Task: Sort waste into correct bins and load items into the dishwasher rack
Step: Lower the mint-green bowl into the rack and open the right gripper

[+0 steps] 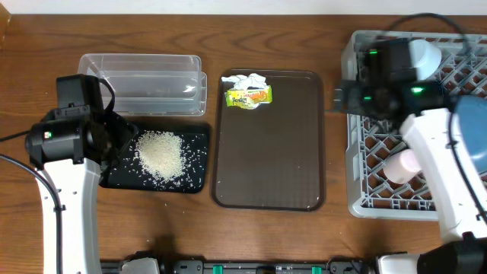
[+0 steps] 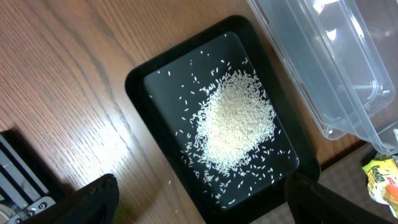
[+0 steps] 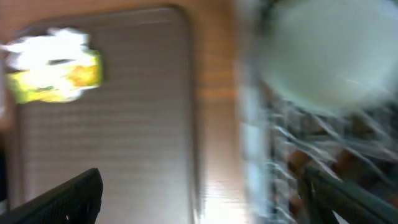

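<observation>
The rice heap (image 1: 160, 152) lies in the black tray (image 1: 194, 181); it also shows in the left wrist view (image 2: 236, 121) in that tray (image 2: 140, 81). My left gripper (image 1: 122, 141) (image 2: 205, 208) is open and empty over the tray's near edge. The clear container (image 1: 141, 84) (image 2: 329, 68) stands behind it. The white tissue (image 1: 245, 79) and yellow wrapper (image 1: 249, 97) (image 3: 53, 78) lie on the brown serving tray. My right gripper (image 1: 338, 97) (image 3: 205, 199) is open and empty at the grey rack's (image 1: 365, 190) left edge. The rack holds a mint-green bowl (image 1: 423, 53) (image 3: 329, 50), a pink cup (image 1: 399, 164) and a dark-blue bowl (image 1: 473, 137). The light-blue bowl is out of view.
The brown serving tray (image 1: 266, 152) (image 3: 124, 143) lies between the black tray and the rack. A few loose rice grains lie on the wood next to the black tray (image 2: 169, 182). The right wrist view is blurred.
</observation>
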You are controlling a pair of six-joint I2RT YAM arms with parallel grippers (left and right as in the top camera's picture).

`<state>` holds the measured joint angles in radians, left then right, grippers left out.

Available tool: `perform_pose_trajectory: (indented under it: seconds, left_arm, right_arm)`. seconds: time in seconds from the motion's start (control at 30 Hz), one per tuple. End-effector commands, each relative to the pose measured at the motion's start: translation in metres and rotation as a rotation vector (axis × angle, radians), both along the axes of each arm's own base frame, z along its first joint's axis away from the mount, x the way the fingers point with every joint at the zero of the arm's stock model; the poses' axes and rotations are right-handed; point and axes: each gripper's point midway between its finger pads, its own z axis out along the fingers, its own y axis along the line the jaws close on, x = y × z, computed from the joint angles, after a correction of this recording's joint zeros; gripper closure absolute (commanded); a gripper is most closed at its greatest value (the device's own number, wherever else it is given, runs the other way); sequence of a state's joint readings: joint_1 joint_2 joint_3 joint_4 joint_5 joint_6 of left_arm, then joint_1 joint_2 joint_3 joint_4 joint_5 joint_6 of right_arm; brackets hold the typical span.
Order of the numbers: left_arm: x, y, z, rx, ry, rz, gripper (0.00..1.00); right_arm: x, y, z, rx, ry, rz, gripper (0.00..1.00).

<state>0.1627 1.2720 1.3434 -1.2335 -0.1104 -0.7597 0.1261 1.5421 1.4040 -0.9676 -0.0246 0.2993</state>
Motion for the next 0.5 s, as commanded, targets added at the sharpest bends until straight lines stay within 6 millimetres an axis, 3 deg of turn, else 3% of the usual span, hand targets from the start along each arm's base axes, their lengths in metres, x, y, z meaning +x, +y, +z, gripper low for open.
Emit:
perform_pose_trajectory:
  seconds: [0.0, 0.1, 0.47]
  left_arm:
    - [0.001, 0.003, 0.004, 0.008, -0.010, 0.015, 0.12]
    - [0.001, 0.003, 0.004, 0.008, -0.010, 0.016, 0.12]
    - [0.001, 0.003, 0.004, 0.008, -0.010, 0.015, 0.12]
  right_arm:
    - [-0.015, -0.050, -0.005, -0.042, 0.069, -0.153, 0.01]
    - [-0.024, -0.069, -0.008, -0.021, 0.107, -0.207, 0.01]
    - [-0.026, -0.068, -0.008, 0.057, 0.120, -0.212, 0.01]
